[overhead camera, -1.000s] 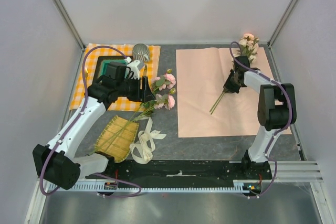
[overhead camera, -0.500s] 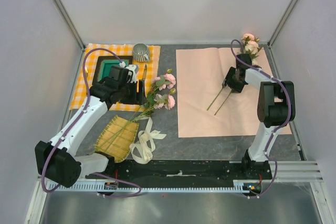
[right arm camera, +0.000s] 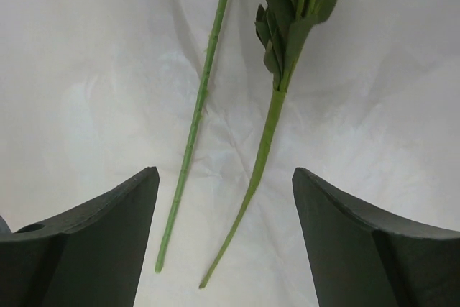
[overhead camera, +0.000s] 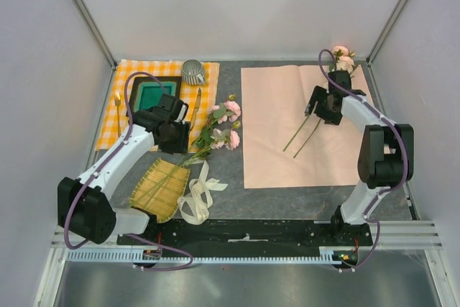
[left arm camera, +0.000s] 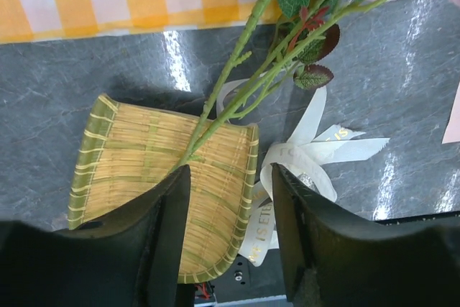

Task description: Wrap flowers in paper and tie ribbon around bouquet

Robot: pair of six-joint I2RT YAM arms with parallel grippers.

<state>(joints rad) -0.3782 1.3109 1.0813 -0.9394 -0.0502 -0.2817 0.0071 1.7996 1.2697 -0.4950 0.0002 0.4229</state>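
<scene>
The pink paper lies flat on the right of the table. Two flowers lie on it, stems pointing to the near left and blooms at the far right corner. My right gripper hovers open over those stems, which rest loose on the paper between its fingers. More pink flowers lie left of the paper, stems running onto the bamboo mat. The cream ribbon sits looped beside the mat. My left gripper is open and empty above the mat.
An orange-checked cloth at the back left carries a green tray, a metal cup and gold cutlery. The bamboo mat lies near the front left. Walls close in on both sides.
The right gripper has opened and released the flower stems, which now lie on the paper. The left gripper has moved left and down, toward the loose flowers' stems.
</scene>
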